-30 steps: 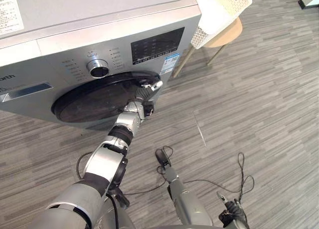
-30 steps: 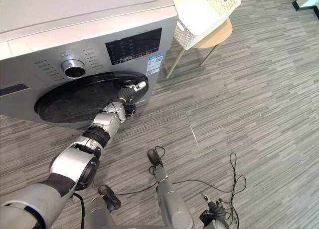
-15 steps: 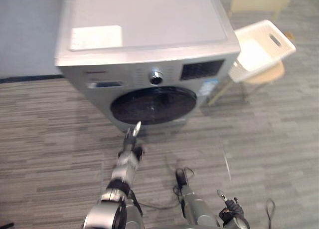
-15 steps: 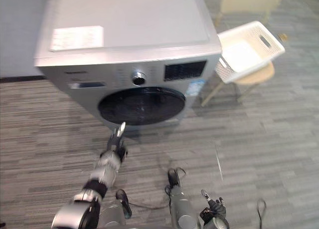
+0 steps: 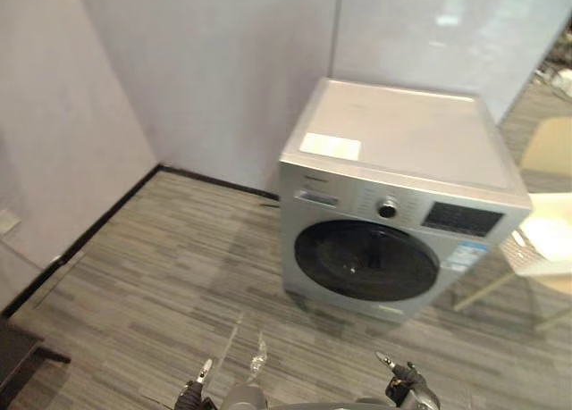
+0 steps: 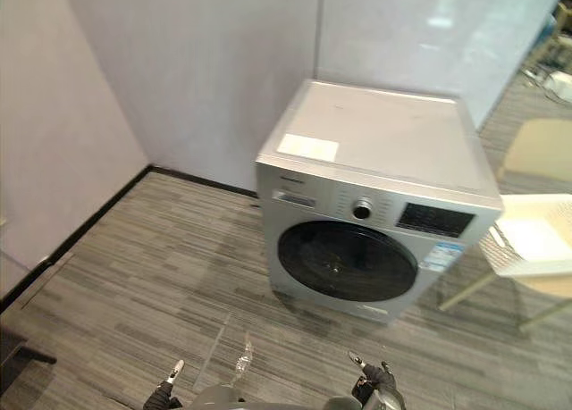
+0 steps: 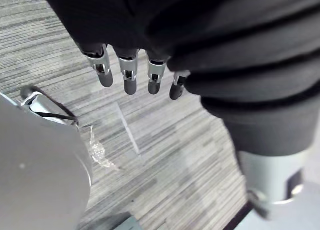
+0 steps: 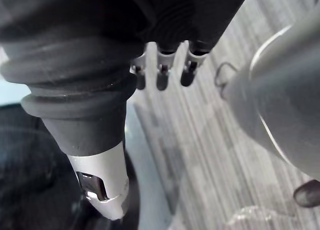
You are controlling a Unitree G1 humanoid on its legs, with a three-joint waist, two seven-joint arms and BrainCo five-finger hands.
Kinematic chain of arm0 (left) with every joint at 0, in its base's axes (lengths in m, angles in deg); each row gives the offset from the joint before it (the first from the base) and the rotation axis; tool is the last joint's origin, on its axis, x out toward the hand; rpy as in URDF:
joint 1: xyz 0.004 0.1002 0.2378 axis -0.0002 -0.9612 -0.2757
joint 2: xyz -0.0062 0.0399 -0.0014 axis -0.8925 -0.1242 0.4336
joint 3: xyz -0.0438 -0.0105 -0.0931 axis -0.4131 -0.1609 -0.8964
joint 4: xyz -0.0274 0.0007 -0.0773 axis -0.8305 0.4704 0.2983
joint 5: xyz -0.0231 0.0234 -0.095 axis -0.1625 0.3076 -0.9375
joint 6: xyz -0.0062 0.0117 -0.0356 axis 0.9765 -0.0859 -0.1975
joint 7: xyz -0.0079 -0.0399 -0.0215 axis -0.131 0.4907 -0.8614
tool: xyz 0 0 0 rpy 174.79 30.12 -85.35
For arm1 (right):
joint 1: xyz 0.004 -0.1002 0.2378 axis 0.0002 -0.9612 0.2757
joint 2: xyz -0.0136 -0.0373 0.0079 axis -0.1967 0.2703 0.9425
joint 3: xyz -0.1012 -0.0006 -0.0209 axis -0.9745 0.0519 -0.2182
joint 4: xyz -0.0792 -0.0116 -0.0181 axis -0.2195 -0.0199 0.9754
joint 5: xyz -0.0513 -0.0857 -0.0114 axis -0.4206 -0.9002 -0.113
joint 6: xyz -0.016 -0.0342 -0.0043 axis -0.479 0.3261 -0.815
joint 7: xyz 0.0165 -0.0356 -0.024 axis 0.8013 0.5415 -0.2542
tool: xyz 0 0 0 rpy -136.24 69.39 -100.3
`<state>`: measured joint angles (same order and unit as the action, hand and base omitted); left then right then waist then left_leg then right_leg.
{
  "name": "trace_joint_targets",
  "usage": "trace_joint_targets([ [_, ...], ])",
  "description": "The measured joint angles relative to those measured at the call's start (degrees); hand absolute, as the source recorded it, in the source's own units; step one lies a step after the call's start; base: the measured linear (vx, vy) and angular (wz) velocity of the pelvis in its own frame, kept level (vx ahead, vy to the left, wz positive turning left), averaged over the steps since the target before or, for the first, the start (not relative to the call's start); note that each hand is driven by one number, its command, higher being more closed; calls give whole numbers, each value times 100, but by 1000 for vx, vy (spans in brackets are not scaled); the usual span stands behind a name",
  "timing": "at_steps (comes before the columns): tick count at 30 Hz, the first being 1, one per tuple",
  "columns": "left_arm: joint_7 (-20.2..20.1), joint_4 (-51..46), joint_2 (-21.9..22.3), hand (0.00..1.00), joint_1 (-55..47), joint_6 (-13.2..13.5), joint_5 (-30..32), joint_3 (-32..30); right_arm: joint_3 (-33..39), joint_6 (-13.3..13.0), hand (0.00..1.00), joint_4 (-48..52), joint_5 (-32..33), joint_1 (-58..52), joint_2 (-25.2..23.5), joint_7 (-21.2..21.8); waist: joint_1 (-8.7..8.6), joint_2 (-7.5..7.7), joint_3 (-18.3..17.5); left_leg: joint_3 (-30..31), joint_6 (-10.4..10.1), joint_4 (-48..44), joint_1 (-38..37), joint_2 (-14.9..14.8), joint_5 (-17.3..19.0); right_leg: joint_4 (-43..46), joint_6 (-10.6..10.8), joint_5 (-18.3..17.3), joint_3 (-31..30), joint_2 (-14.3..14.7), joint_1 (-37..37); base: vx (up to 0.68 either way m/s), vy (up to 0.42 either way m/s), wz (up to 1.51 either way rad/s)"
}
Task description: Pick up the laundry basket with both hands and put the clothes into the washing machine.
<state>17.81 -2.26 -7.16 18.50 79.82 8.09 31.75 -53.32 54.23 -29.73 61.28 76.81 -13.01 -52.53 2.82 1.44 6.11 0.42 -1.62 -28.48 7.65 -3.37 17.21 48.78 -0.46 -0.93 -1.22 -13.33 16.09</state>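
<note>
Atop the washing machine [image 5: 407,138], a white label [image 5: 330,146], print unreadable; door [image 5: 366,260] shut.

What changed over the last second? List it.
The left robot hand drew back from the edge of the washing machine door and hangs low, open and empty; the view pulled back. Door shut, laundry basket beside the machine, right robot hand low: unchanged.

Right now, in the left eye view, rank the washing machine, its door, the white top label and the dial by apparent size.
1. washing machine
2. door
3. white top label
4. dial
All four belong to one machine, so nearness hardly skews the order.
</note>
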Motion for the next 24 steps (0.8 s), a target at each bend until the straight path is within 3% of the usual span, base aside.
trace_joint_targets([
  [1, 4, -7, -62, 0, 59, -3, -91, -18, -60, -13, 0, 11, 52, 38, -63, 10, -40, 65, 22, 247, 77, 13, -23, 78, -45, 623, 267, 23, -224, 142, 291, 25, 30, 111],
  [2, 2, -7, -83, 0, 63, -14, -124, -30, -80, -14, 0, 11, 110, 42, -99, 15, -31, 107, 21, 368, 90, 19, -18, 84, -53, 712, 388, -134, -177, 188, 335, 80, -23, 143],
  [4, -8, -3, -121, 0, 68, -20, -172, -63, -119, -33, 0, 17, 324, 35, -106, -1, -20, 178, 15, 777, 143, 165, -7, 143, -88, 37, 647, -464, 203, 283, 246, 164, -96, 135],
  [6, -11, 131, -149, 0, 153, -24, -152, -35, 20, -60, 0, 17, 452, 25, -107, -3, -47, 160, 4, 1162, 245, 613, -57, 254, -151, -1480, 722, -782, 135, 429, 152, 227, -160, 118],
  [8, -31, 200, -175, 0, 160, -30, -81, -22, 209, -59, 0, 5, 511, -68, -117, -3, -167, 123, 10, 1431, 239, 866, -21, 285, -155, -2671, 721, -786, 142, 418, -247, 201, -214, 130],
  [9, -44, 192, -205, 0, 150, -27, -60, -29, 296, -56, 0, 2, 529, -110, -124, -5, -191, 204, -26, 1448, 206, 983, -43, 341, -180, -2864, 678, -831, 203, 354, -341, 243, -341, 151],
  [10, -37, 219, -247, 0, 205, -30, 115, -35, 423, -47, 0, 2, 528, -172, -136, -17, -195, 386, -95, 1390, -42, 1174, -191, 421, -337, -2932, 689, -634, 355, 128, -400, 295, -388, 121],
  [12, -21, 224, -48, 0, 198, -61, 306, -19, 614, -101, 0, 109, 522, -201, 10, -22, -207, 41, -79, 937, -69, 869, -191, 144, -354, -2733, 599, -818, 717, 197, -490, 289, -326, 73],
  [13, -1, 219, 79, 0, 185, -79, 373, -9, 608, -82, 0, 154, 505, -177, 53, -15, -182, -147, -97, 732, -317, 1226, -381, -92, -483, -2743, 522, -910, 827, 362, -520, 189, -194, 9],
  [16, 2, 294, 44, 0, 147, -93, 371, 70, 612, -44, 0, 16, 460, -75, -19, -14, -221, -192, -295, 735, -513, 2167, -647, -399, -895, -3137, 451, -869, 1022, 639, -635, 258, -208, 12],
  [18, 5, 353, 7, 0, 209, -100, 367, 118, 636, -27, 0, -130, 435, -33, -19, -26, -246, -236, -329, 667, -555, 2217, -615, -494, -1018, -3382, 368, -810, 1238, 730, -820, 322, -147, 54],
  [20, 16, 176, -95, 0, 190, -102, 369, 171, 610, -16, 0, -195, 433, -22, -68, -30, -280, -79, -249, 222, -548, 1103, -142, -517, -1027, -3607, 328, -755, 1734, 686, -1376, 254, -86, 105],
  [22, 19, -3, -71, 0, 109, -101, 368, 169, 605, -23, 0, -197, 433, -14, -72, -29, -259, -77, -227, -255, -492, 77, 286, -734, -1014, -3556, 314, -756, 2072, 738, -1766, 191, -66, 103],
  [24, 11, -75, -45, 0, 47, -99, 368, 179, 658, 27, 0, -265, 511, -46, -175, -83, -189, -95, -243, -649, -419, -117, 249, -918, -1032, -3471, 280, -776, 2272, 815, -2138, 202, -66, 115],
])
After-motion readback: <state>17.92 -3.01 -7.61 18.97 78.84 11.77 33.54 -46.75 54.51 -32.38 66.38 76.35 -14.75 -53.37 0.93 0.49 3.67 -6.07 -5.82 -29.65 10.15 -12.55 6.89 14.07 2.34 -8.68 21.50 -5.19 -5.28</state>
